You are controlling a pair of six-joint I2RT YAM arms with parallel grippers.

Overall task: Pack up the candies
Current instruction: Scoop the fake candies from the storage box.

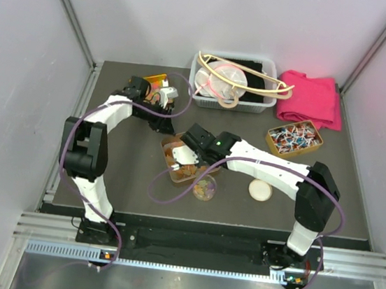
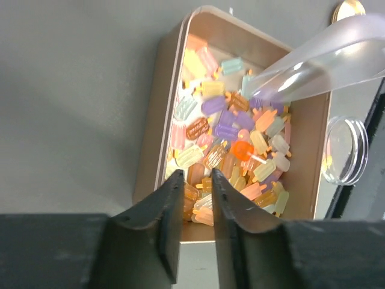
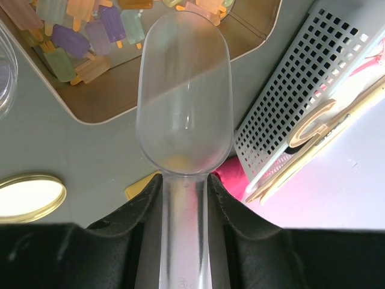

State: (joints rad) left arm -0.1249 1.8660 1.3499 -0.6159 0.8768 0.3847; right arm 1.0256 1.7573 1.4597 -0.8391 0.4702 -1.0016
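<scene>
**Packing at an early stage; landmark: the tin.** Read from the arm bases outward.

- On the near side of the tin (image 2: 157, 120) stands the jar (image 1: 204, 187), uncapped. A loose lid (image 1: 260, 190) lies further right, apart from it. You can tell from these views that the jar holds a small layer of candies.
- The candies (image 2: 234, 144) lie heaped in the tin, covering most of its floor, so the bulk of the packing appears to remain.
- Your right gripper (image 3: 183, 198) is clamped on the handle of the scoop (image 3: 183, 96). The scoop's bowl looks empty and its tip reaches in over the heap. The step in hand is judged to be scooping a load for the jar.
- Your left gripper (image 2: 196, 180) hangs at the far-left end of the tin. Its fingers are a narrow gap apart, and nothing shows between them.
- To the right of the tin and further back sits a second tin (image 1: 270, 145) of wrapped sweets.
- Beyond the tin are a perforated basket (image 1: 254, 107) and, to its right, a pink cloth (image 1: 311, 99).
- Everything rests on a dark matte table (image 1: 132, 179), enclosed by plain pale walls (image 1: 194, 18).
</scene>
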